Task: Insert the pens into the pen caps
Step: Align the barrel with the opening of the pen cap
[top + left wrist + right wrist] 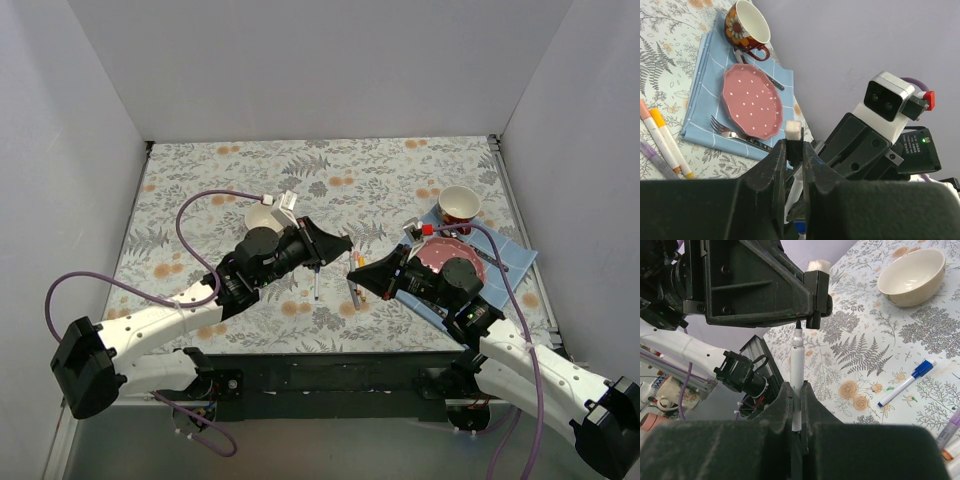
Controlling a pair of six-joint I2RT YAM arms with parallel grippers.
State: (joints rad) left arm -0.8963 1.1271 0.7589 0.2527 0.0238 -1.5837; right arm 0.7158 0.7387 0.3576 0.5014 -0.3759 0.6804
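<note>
item under handling: thin white plastic pen with a black tip (797, 367). the right gripper (796, 390) has its fingers clamped together on the barrel, which stands upright out of them with the tip leading.

mating part: tiny pen cap with a white fuzzy end (793, 131). the left gripper (795, 146) has its fingers pinched shut on the cap, and the fuzzy end and some of the black body show past them. the pen tip sits just beneath the left fingers, close to in line with them.

handling judgement: the pen looks light, stiff and smooth, so it is liable to pivot or slide under end load. best hold is mid-barrel, squarely across, with the tip end left free. the cap is light, rigid and very short. it is best held by its sides with the mouth unobstructed.

other stock: a blue-capped white pen (905, 382) lies on the floral tablecloth (865, 345) to the left of the right fingers. three loose pens with orange-yellow, pink and purple ends (665, 142) lie below the left fingers.

not verifiable: the cap's mouth is hidden by the left fingers. cannot tell whether the tip has entered the cap or only sits beside it. the lower barrel is buried between the right fingers. in the top view the meeting point is too small to read.
</note>
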